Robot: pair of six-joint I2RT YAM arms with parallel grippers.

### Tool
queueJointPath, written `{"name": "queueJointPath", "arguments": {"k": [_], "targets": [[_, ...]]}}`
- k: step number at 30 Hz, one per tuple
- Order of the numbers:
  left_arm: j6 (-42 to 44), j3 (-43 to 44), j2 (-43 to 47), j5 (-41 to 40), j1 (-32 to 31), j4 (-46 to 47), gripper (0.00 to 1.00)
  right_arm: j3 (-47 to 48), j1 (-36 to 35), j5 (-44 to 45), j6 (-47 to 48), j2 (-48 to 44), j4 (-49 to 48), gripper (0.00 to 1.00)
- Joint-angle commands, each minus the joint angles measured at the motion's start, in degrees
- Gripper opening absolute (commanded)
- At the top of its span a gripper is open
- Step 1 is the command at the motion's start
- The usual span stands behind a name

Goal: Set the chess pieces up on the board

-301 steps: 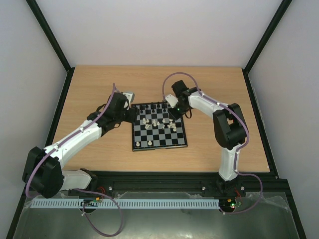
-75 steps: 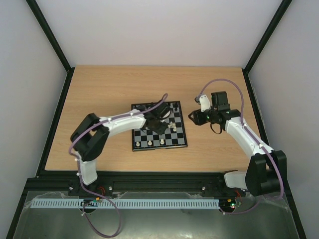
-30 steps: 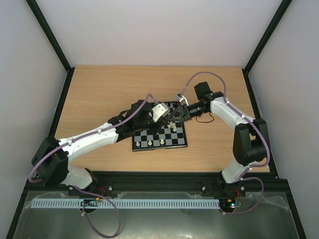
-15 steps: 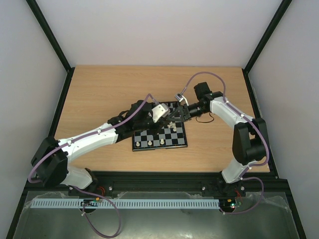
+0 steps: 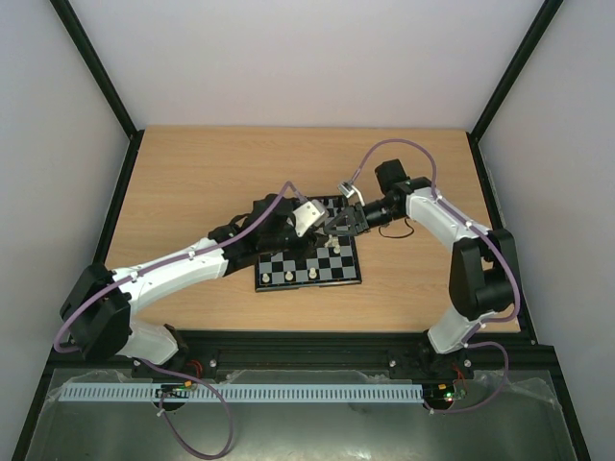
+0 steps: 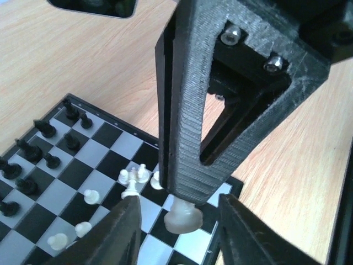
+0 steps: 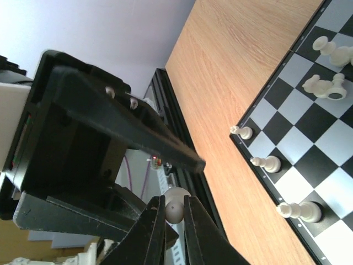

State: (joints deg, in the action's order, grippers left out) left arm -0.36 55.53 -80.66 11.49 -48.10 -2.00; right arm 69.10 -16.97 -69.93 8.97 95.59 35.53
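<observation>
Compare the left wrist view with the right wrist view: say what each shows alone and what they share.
Only the left wrist view shows the black pieces standing on the board. Only the right wrist view shows the purple tubes beyond the edge of the table. Both show the board and the white piece pinched in the right hand, between the open fingers of the left hand.
</observation>
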Motion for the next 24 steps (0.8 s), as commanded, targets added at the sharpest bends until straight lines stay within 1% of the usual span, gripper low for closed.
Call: {"name": "queueJointPath", "arguments": {"k": [1,2,3,7,9,13,16,19,21,24], "targets": [[-1.5,-0.5,1.0,-2.3,-0.2,2.0,0.83,-1.9,-0.3,4.3,-1.6,-4.8,-3.2,0.10],[-1.8,-0.6,1.6,-2.9,-0.2,2.0,0.97,-2.5,-0.4,5.9,-2.0,-5.9,-4.2,0.10],[-2.2,-0.6,2.2,-3.5,-0.2,1.8,0.99,-2.9,-0.3,7.5,-2.3,-7.0,-5.2,0.10],[-4.6,0.5,4.1,-8.8,0.1,-1.2,0.99,-5.2,-0.3,14.6,-1.8,-11.2,-8.2,0.10],[-4.9,0.9,5.4,-10.3,0.3,-2.9,0.99,-7.0,-0.4,19.2,-0.9,-13.5,-9.8,0.11],[-5.3,-0.2,8.4,-15.7,1.5,-3.4,0.99,-12.8,-0.3,27.3,3.2,-18.1,-14.4,0.12],[-5.3,-2.0,10.6,-16.7,4.0,-1.2,0.99,-16.9,-0.3,32.6,7.5,-20.0,-16.7,0.12],[-6.8,-5.1,13.3,-17.8,6.5,2.7,0.99,-20.2,-0.4,35.1,11.3,-20.7,-17.6,0.12],[-7.4,-7.1,14.8,-15.9,8.5,4.9,0.99,-21.9,-1.0,36.8,13.5,-20.8,-18.0,0.12],[-6.7,-7.7,15.9,-12.7,9.5,6.0,0.99,-23.9,-2.2,40.7,16.1,-20.5,-18.4,0.12]]}}
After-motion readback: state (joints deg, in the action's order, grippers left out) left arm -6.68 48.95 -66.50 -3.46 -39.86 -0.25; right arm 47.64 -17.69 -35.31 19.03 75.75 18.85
